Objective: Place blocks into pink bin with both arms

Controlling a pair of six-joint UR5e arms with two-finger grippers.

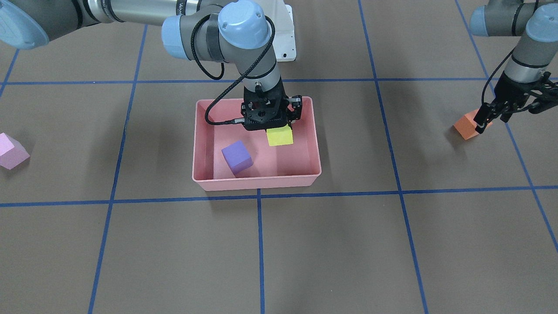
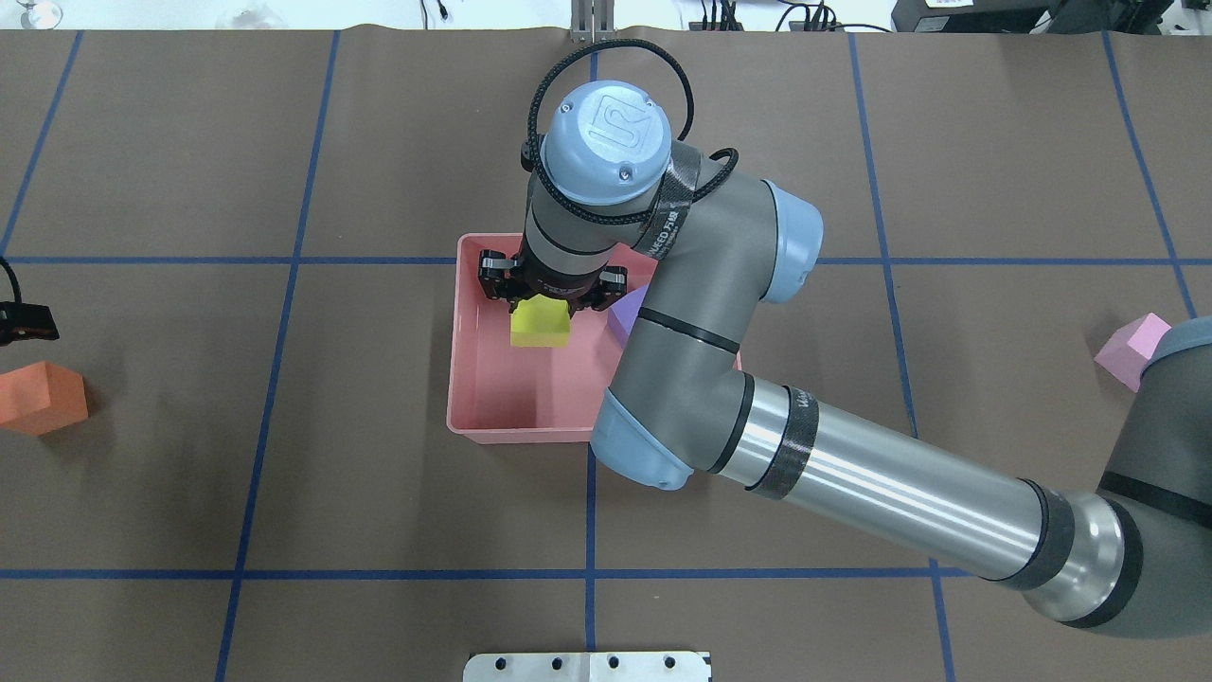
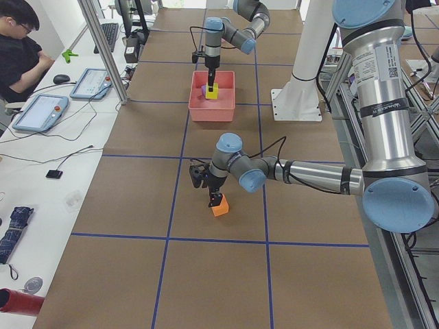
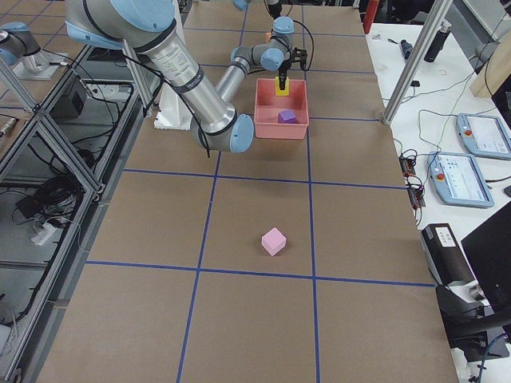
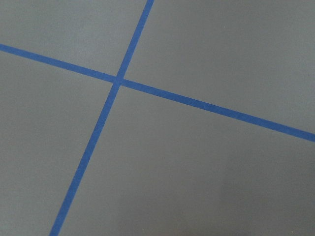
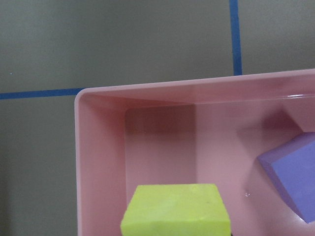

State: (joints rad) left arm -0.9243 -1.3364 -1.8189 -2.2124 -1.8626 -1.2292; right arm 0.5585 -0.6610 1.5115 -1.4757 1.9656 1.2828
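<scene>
My right gripper (image 1: 272, 126) is over the far part of the pink bin (image 1: 257, 181) and is shut on the yellow block (image 1: 279, 136), holding it well above the bin floor. The purple block (image 1: 237, 157) lies inside the bin. In the right wrist view the yellow block (image 6: 175, 210) sits low at centre, with the purple block (image 6: 290, 172) to its right. My left gripper (image 1: 495, 117) looks open, just above and beside the orange block (image 1: 467, 125) on the table. The light pink block (image 2: 1131, 349) lies alone near the right arm's side.
Brown table paper with a blue tape grid (image 5: 117, 81) fills the left wrist view. The right arm's forearm (image 2: 881, 483) stretches across the table and covers the bin's right part in the overhead view. The white base pedestal (image 1: 285, 39) stands behind the bin. An operator (image 3: 20, 48) sits at the far side.
</scene>
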